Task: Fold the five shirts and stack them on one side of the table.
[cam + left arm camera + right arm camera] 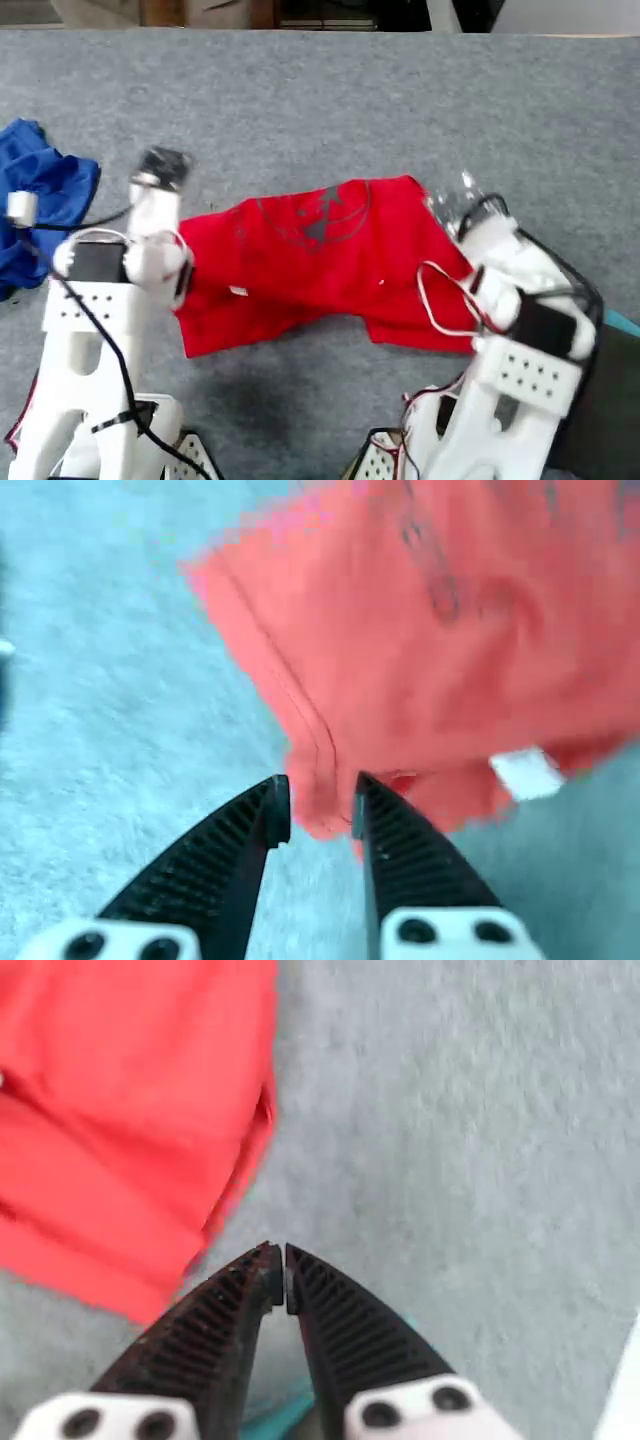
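A red shirt (310,265) lies partly folded across the middle of the grey table, with a dark print on its upper part. In the left wrist view my left gripper (320,808) is above a corner of the red shirt (430,630) with its black fingertips slightly apart. The left arm (150,250) stands at the shirt's left edge. My right gripper (280,1265) is shut with nothing in it, over bare table just beside the red shirt's (120,1110) edge. In the high view the right gripper (455,205) is at the shirt's upper right corner.
A crumpled blue shirt (35,200) lies at the table's left edge. Something teal (620,322) shows at the right edge behind the right arm. Bare grey table (320,110) stretches across the far half.
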Action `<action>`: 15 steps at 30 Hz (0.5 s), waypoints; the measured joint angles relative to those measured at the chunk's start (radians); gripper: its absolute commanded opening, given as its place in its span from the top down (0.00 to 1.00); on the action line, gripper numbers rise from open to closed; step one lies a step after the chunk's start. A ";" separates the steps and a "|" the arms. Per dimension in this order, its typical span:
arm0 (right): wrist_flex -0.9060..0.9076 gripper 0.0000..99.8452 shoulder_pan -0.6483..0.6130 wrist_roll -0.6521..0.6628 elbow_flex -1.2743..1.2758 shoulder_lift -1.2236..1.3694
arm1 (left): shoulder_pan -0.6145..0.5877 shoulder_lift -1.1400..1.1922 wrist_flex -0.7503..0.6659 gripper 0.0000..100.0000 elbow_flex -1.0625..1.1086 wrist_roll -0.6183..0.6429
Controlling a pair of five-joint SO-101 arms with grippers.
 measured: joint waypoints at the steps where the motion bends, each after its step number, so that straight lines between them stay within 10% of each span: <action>1: -0.002 0.98 -0.034 -0.035 -0.031 0.037 | -0.003 0.000 -0.003 0.97 -0.031 0.029; 10: 0.029 0.98 -0.126 -0.204 -0.404 0.479 | 0.063 0.000 0.120 0.79 -0.117 0.043; 15: 0.041 0.99 -0.186 -0.247 -0.578 0.715 | 0.040 0.031 -0.014 0.92 -0.095 0.212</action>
